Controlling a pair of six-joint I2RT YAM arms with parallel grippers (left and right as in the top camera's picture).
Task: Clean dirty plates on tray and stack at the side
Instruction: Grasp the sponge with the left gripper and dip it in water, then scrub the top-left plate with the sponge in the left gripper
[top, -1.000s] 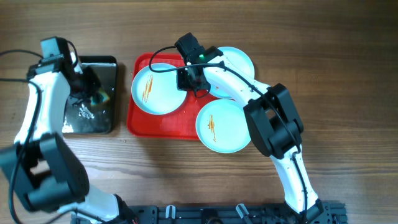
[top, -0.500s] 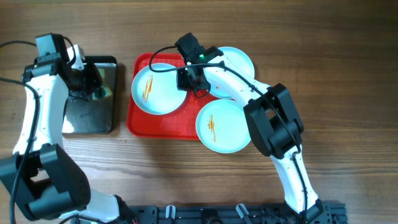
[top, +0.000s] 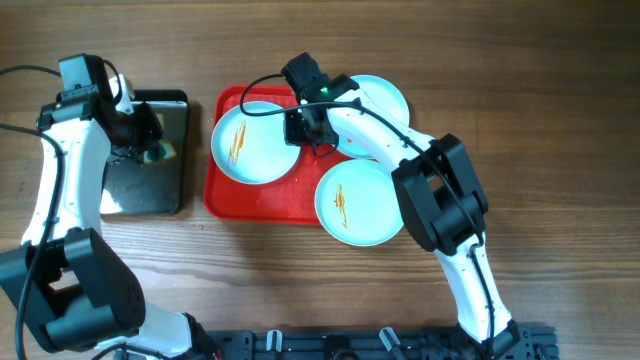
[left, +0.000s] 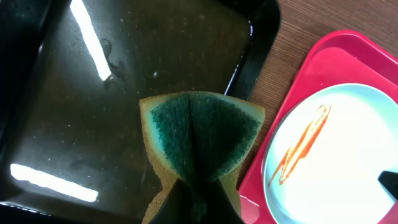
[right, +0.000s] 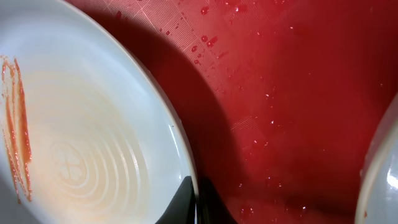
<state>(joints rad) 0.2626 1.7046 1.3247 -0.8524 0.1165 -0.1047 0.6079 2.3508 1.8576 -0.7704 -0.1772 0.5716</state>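
Note:
Three plates lie on or over the red tray (top: 262, 200). The left plate (top: 250, 142) has orange sauce streaks. My right gripper (top: 300, 128) is shut on its right rim, as the right wrist view (right: 194, 193) shows, with the plate (right: 81, 124) at its left. A second streaked plate (top: 358, 200) overhangs the tray's front right. A third plate (top: 385, 95) lies at the back right. My left gripper (top: 150, 140) is shut on a green and yellow sponge (left: 199, 134) above the black tray (left: 74, 93).
The black tray (top: 145, 195) of water stands left of the red tray on the wooden table (top: 500, 60). The red tray's floor (right: 298, 93) is wet with droplets.
My left arm lifted and shifted toward the back of the black tray with the sponge, then held still. The right arm and the plates have not moved.

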